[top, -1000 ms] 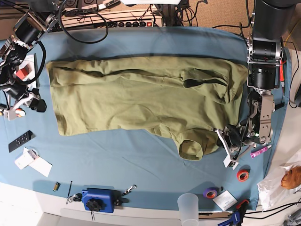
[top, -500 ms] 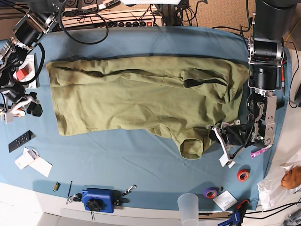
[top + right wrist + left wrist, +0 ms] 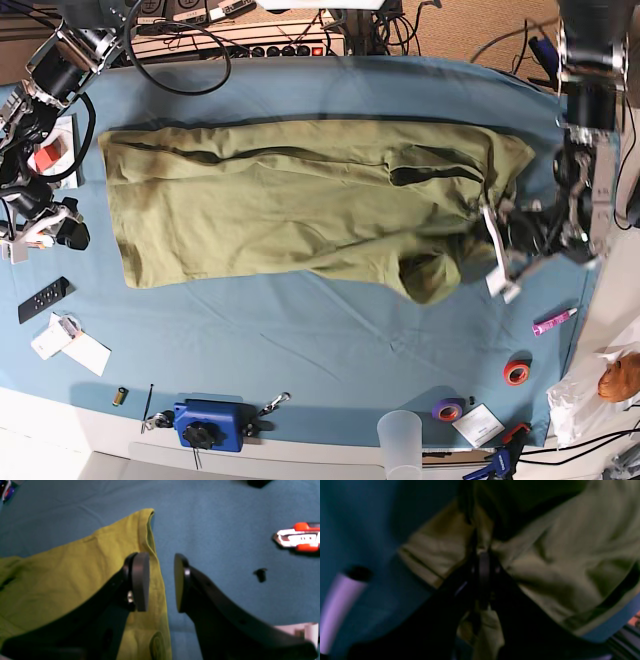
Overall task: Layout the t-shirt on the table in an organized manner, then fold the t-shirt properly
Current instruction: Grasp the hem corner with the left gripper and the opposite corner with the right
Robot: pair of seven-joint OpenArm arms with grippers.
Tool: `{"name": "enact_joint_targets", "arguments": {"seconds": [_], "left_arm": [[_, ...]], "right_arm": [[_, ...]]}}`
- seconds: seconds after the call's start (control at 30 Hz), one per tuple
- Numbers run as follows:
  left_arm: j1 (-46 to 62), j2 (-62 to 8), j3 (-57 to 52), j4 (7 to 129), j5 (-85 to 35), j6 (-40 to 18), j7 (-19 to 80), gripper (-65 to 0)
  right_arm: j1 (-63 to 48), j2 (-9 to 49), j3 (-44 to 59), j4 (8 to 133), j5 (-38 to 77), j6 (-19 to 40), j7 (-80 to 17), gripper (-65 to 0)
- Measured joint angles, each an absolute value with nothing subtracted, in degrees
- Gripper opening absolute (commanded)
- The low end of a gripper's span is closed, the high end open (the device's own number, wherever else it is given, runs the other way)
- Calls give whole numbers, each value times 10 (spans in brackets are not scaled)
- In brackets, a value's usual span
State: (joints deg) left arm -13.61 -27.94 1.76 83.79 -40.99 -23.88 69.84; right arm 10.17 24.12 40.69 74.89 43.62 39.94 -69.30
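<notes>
The olive-green t-shirt lies spread lengthwise across the blue-clothed table, wrinkled near its right end. My left gripper is shut on the near sleeve, which hangs bunched and lifted off the cloth. The left wrist view shows the jaws pinched together on folds of the t-shirt. My right gripper hovers by the shirt's left end. In the right wrist view it stands open, with one finger over the shirt's hem and nothing between the pads.
A purple marker, an orange tape roll, a purple tape roll and a plastic cup sit near the front right. A blue device, a black remote and paper cards lie front left. Cables and a power strip line the back.
My left gripper has carried the sleeve off the table, up and toward the far side, so it now bunches against the shirt body. The right gripper has shifted only slightly.
</notes>
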Motion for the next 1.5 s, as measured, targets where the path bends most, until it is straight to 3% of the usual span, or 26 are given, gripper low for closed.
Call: {"name": "enact_joint_targets", "arguments": {"seconds": [0.07,0.2,0.27,0.5,0.63,0.73,0.87,1.1,1.27,1.5], "left_arm": [[-124,-277,18,851,-390,-238,675,-624],[-134,-278,18,870,-362,-229,673,-434],[-145,-278,17,882,-361,-227,673,-396],[-204,-278,-6,921,-340,-159,659,-396],[-207,-275,-16,921,-381,-164,656,-396],[-202,-236,-16,906,-400,-191,654,-396],[-197,-187,-13,887,-364,-183,620,-396],[-204,-170,-17,887,-341,-162,621,-396],[-204,-163,-15,887,-342,-163,621,-396],[-204,-165,-16,887,-339,-163,621,-396]], "right_arm": [[102,241,407,749,435,399,-694,-471],[102,241,407,749,435,399,-694,-471],[102,239,407,749,435,399,-694,-471],[102,239,407,749,435,399,-697,-471],[102,239,407,749,435,399,-698,-471],[102,239,407,749,433,399,-698,-471],[103,240,393,749,384,399,-682,-471],[108,239,280,748,304,399,-580,-471],[161,239,241,741,269,400,-561,-471],[256,244,243,547,258,396,-538,-471]]}}
